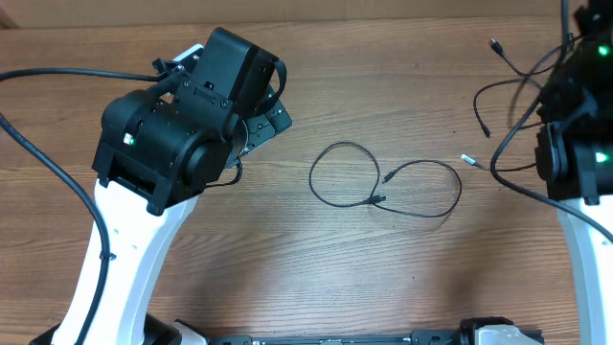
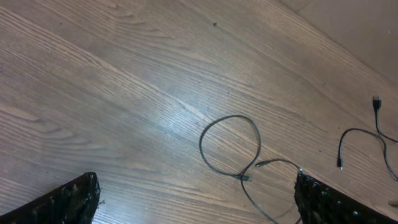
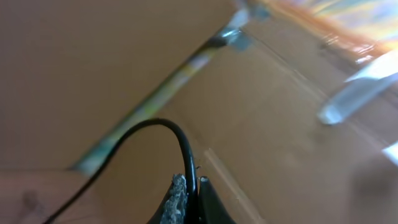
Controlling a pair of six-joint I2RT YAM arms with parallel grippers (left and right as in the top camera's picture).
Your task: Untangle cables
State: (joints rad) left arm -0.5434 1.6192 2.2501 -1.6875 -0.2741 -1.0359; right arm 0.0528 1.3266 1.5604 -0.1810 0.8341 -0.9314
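Cable loops (image 1: 378, 199) lie in the middle of the table (image 1: 287, 268). Left gripper (image 2: 196, 186) is wide apart. Right gripper (image 3: 189, 200) squeezes a black cable (image 3: 149, 124).

- Left arm (image 1: 172, 134): black joint housings, white lower link, green indicator light (image 1: 129, 140).
- Right arm (image 1: 573, 158): identical finish, green light (image 1: 601, 156).
- Left gripper (image 2: 196, 183): black, rough-textured fingers (image 2: 74, 199).

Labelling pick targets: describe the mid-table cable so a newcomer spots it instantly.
On the wooden table, look between the left arm and the right arm. The thin black cable there forms two joined loops, plug ends near their crossing. Unlike the loose strands by the right arm, it lies alone.
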